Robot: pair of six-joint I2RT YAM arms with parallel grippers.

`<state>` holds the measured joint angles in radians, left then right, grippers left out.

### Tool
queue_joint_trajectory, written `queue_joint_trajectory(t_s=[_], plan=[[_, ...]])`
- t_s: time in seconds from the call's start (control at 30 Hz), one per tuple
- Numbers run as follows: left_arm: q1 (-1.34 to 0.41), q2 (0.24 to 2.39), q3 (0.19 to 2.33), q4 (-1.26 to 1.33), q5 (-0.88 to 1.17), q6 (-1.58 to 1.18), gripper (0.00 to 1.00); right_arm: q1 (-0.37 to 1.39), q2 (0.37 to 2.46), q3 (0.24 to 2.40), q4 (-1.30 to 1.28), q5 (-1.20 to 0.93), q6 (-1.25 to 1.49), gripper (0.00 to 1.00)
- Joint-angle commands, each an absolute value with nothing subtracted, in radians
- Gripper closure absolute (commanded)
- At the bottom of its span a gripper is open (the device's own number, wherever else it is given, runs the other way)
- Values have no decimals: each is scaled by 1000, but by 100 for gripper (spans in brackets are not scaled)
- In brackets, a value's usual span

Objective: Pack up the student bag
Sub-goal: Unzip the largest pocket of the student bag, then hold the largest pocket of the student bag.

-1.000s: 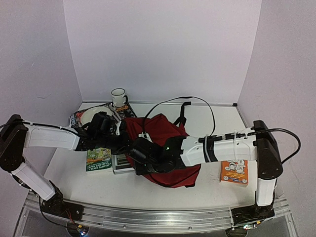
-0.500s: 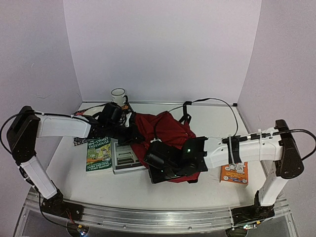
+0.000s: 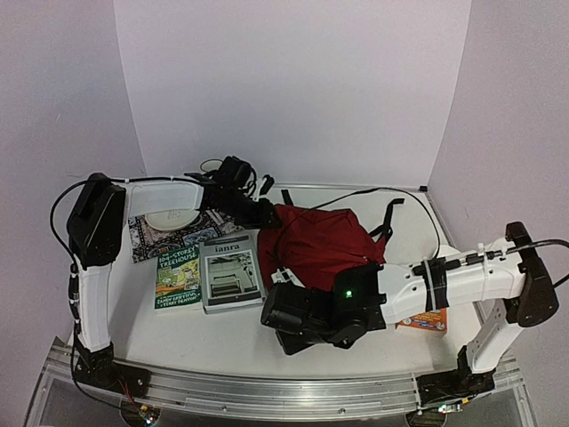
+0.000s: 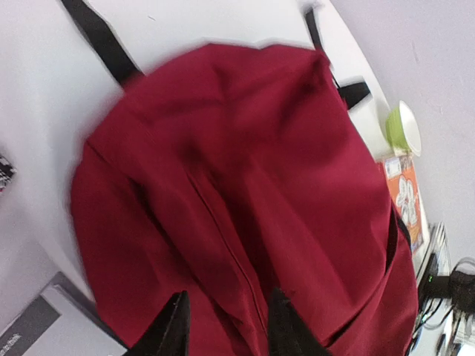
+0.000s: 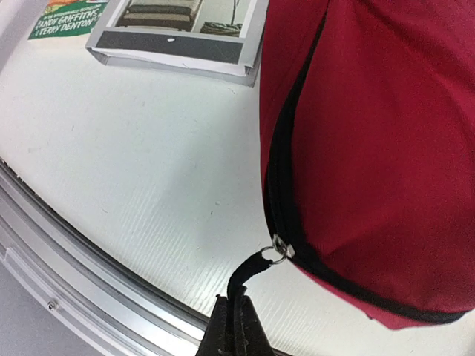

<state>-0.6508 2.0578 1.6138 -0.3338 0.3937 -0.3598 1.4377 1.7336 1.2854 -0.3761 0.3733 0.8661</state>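
The student bag (image 3: 322, 242) is a dark red backpack lying in the middle of the table, black straps (image 3: 388, 220) trailing behind it. My left gripper (image 3: 263, 214) hovers at its back left edge. In the left wrist view its fingers (image 4: 175, 328) stand apart over the red fabric (image 4: 245, 193), gripping nothing. My right gripper (image 3: 283, 313) is at the bag's front edge. In the right wrist view it (image 5: 239, 302) is shut on the black zipper pull (image 5: 251, 276), which hangs from a metal ring on the black zipper (image 5: 282, 185).
A grey book (image 3: 230, 274) and a green Treehouse book (image 3: 178, 277) lie left of the bag. A white plate (image 3: 172, 216) rests on a patterned mat (image 3: 140, 238). An orange book (image 3: 423, 322) lies at the right, a green cup (image 4: 403, 127) beyond it. The metal rail (image 5: 67, 245) runs along the front.
My left gripper swung to the back and opened, letting go of the bag. The bag slid right, uncovering the grey book. My right gripper pulled the zipper pull toward the front.
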Motion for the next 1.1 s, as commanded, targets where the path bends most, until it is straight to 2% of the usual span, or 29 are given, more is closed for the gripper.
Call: queue_joint_trajectory(t_s=[0.0, 0.13, 0.2, 0.4, 0.67, 1.07], plan=[[-625, 1962, 1627, -342, 286, -362, 53, 1438, 1725, 1317, -339, 496, 818, 100], [-616, 1818, 1487, -341, 258, -438, 35, 1376, 1717, 1270, -195, 481, 792, 100], [-616, 1746, 1400, -339, 282, -483, 30, 1341, 1716, 1250, -112, 434, 774, 100], [-652, 1575, 1127, -268, 403, -598, 23, 1297, 1765, 1266, -18, 354, 732, 100], [-719, 1447, 855, -75, 449, -770, 22, 1263, 1829, 1286, 81, 303, 696, 100], [-773, 1590, 864, 108, 538, -841, 38, 1258, 1838, 1259, 98, 272, 705, 100]])
